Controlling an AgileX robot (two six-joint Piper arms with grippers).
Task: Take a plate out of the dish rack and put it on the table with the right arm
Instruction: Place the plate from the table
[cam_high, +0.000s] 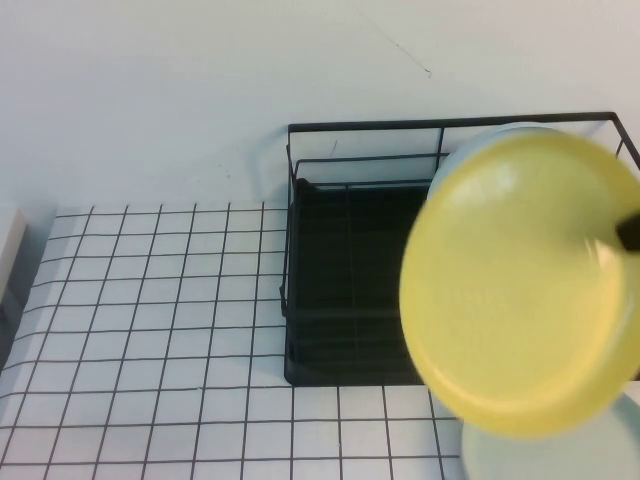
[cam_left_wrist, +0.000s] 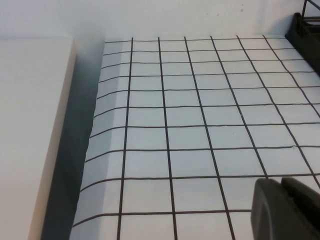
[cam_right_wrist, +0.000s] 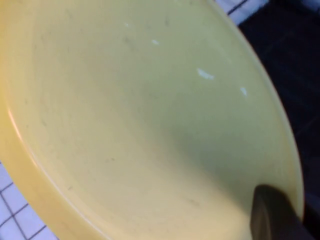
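Note:
The yellow plate (cam_high: 515, 290) is held up in the air, close to the high camera, over the right part of the black dish rack (cam_high: 345, 300) and the table's front. It fills the right wrist view (cam_right_wrist: 135, 115). My right gripper (cam_high: 628, 232) shows only as a small black part at the plate's right rim; one black finger (cam_right_wrist: 272, 212) lies on the plate's inner face, shut on the rim. My left gripper (cam_left_wrist: 285, 207) hovers low over the gridded table (cam_left_wrist: 190, 130), fingers together and empty.
A light blue plate (cam_high: 480, 140) stands in the rack behind the yellow one. A pale plate (cam_high: 560, 455) shows under it at the front right. The rack's corner (cam_left_wrist: 307, 30) shows in the left wrist view. A white block (cam_left_wrist: 30, 130) borders the table's left edge.

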